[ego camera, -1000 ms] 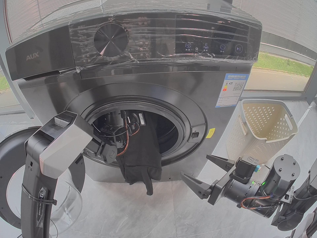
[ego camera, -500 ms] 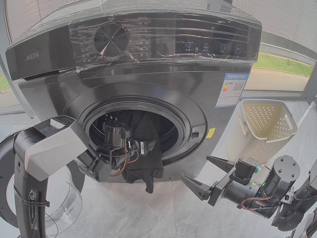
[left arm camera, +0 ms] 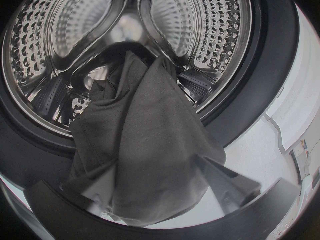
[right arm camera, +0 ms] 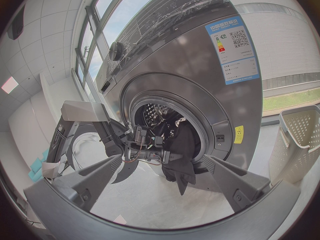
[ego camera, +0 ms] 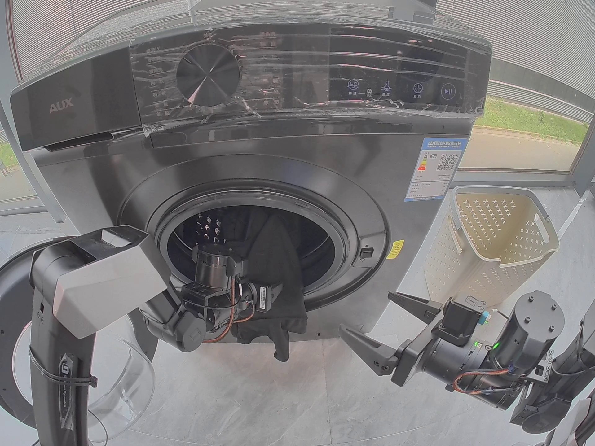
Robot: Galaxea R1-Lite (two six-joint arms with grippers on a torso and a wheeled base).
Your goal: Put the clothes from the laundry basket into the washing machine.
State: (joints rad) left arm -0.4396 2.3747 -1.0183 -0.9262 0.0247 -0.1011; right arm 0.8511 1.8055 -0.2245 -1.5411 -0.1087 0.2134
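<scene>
While hovering unclenched astride the black fabric garment (ego camera: 277,249) spilling from the perforated steel drum (left arm camera: 173,27) over the door rim of the grey washing machine (ego camera: 248,150), pinch left gripper (left arm camera: 153,165) low on the dangling fold, shove deep, park splayed-open right gripper (ego camera: 365,311) near cream plastic laundry basket (ego camera: 477,267).

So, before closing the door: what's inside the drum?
One dark garment, half in, its end hanging over the door rim. The drum floor around it is bare.

A pale tiled floor (ego camera: 260,397) runs to the window (ego camera: 584,156), with grass (ego camera: 533,119) (and a road (ego camera: 520,150)) outside.
</scene>
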